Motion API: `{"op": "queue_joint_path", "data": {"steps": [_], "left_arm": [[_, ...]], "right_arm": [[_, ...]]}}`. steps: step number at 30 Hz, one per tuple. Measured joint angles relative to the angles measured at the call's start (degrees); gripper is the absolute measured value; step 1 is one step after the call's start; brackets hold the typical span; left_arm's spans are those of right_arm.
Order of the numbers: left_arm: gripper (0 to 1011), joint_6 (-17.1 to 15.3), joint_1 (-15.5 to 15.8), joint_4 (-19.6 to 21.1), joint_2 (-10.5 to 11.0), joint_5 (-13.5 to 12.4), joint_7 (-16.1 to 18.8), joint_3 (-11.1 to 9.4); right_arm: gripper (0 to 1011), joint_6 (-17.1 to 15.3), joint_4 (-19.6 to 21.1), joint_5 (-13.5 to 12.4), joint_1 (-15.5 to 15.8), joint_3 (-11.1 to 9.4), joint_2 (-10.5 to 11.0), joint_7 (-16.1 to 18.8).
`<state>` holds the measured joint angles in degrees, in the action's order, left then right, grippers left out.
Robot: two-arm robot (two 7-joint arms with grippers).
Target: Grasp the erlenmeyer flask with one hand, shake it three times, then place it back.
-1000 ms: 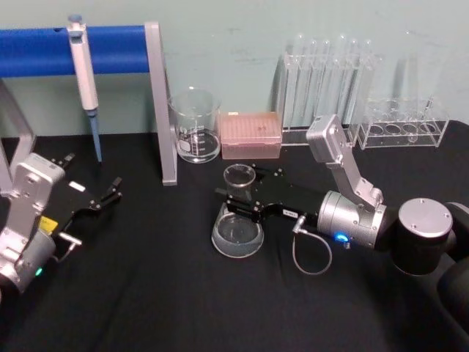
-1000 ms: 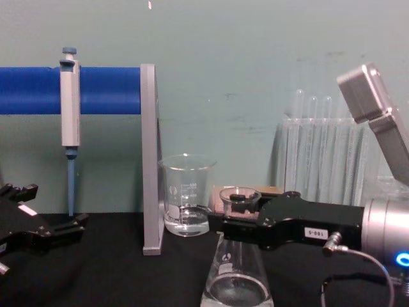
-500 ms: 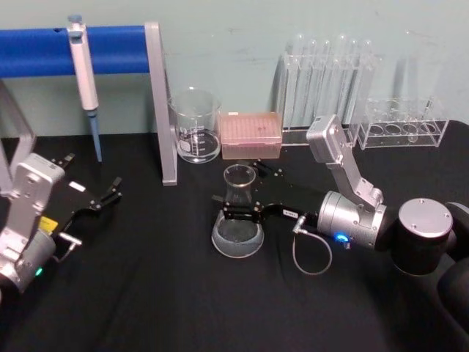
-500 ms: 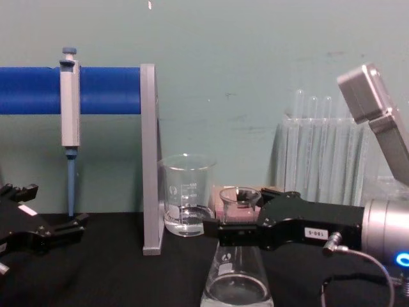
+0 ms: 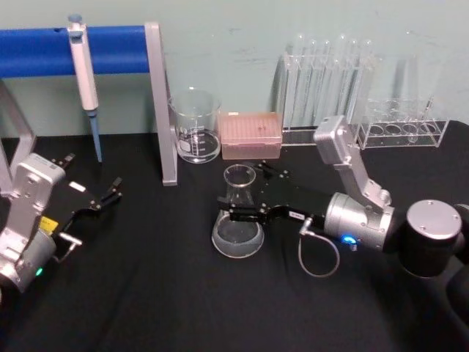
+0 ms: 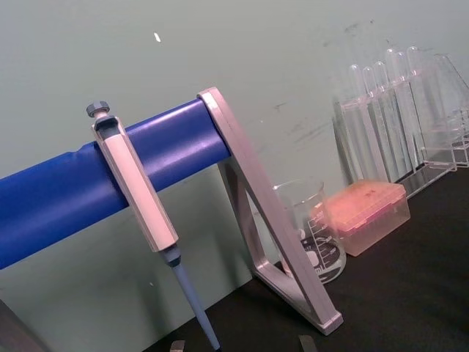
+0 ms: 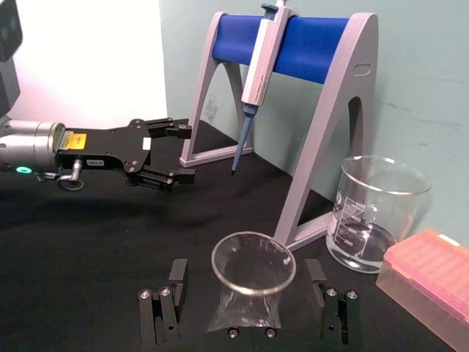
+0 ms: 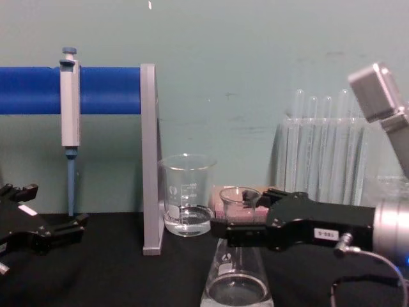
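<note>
The flask (image 5: 237, 220) stands upright on the black table (image 5: 161, 293) at the centre of the head view, a little clear liquid in its wide base; a small round white mark shows on its cone in the chest view (image 8: 236, 275), too small to read. The right gripper (image 5: 245, 194) reaches in from 3 o'clock, its fingers spread to either side of the flask's neck and clear of the glass, as the right wrist view (image 7: 249, 282) shows: one finger (image 7: 176, 275) and the other apart from the rim, holding nothing. A white label (image 8: 324, 235) on the gripper body carries dark digits that cannot be made out; a thin grey cable (image 5: 319, 257) loops beneath its silver wrist.

At 12 o'clock from the flask sits a pink tip box (image 5: 251, 135); at 11 o'clock a beaker (image 5: 195, 126) with printed graduations, unreadable, and some clear liquid; beside it at 9 o'clock a grey stand (image 5: 160, 103) with a blue bar holds a pipette (image 5: 85, 81). Test tubes (image 5: 326, 81) stand in a clear rack at 1 o'clock.

The left gripper (image 5: 108, 192) rests at 9 o'clock, well apart from the flask, fingers open and empty; a yellow sticker (image 5: 45, 224) on its arm bears print too small to read.
</note>
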<state>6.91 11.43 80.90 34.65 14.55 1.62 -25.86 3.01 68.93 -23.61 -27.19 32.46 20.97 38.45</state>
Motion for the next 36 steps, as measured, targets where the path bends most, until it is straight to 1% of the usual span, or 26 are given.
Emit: {"op": "queue_joint_path", "data": {"steps": [5,10,13,17,20,23,26,28,29,32,33,36], "left_arm": [[1001,0.0,0.0,0.0,0.0,0.0,0.0,0.0],[1001,0.0,0.0,0.0,0.0,0.0,0.0,0.0],[1001,0.0,0.0,0.0,0.0,0.0,0.0,0.0],[1001,0.0,0.0,0.0,0.0,0.0,0.0,0.0],[1001,0.0,0.0,0.0,0.0,0.0,0.0,0.0],[1001,0.0,0.0,0.0,0.0,0.0,0.0,0.0],[1001,0.0,0.0,0.0,0.0,0.0,0.0,0.0],[1001,0.0,0.0,0.0,0.0,0.0,0.0,0.0],[1001,0.0,0.0,0.0,0.0,0.0,0.0,0.0],[1001,0.0,0.0,0.0,0.0,0.0,0.0,0.0],[1001,0.0,0.0,0.0,0.0,0.0,0.0,0.0],[1001,0.0,0.0,0.0,0.0,0.0,0.0,0.0]], "right_arm": [[1003,-0.36,2.38,-0.39,1.29,-0.51,1.73,0.12],[1002,-0.91,6.26,-1.22,3.54,-1.46,4.6,0.1],[1002,-1.01,7.66,-1.67,4.37,-1.85,5.6,0.13],[1002,-1.19,10.11,-2.57,5.8,-2.69,7.52,0.18],[1003,-1.2,11.46,-3.05,6.56,-3.25,8.72,0.29],[1003,-1.06,12.5,-3.58,7.05,-3.85,9.45,0.21],[1003,-0.76,13.06,-3.99,7.35,-4.45,9.62,-0.33],[1002,-0.36,13.48,-4.33,7.62,-5.17,9.47,-1.34],[1002,-0.09,13.72,-4.53,7.75,-5.75,9.12,-2.34],[1002,0.35,14.1,-4.79,8.03,-6.65,8.43,-4.13],[1002,0.72,14.29,-4.8,8.26,-7.36,7.81,-5.54],[1002,1.12,14.45,-4.72,8.63,-8.49,6.56,-8.11]]}}
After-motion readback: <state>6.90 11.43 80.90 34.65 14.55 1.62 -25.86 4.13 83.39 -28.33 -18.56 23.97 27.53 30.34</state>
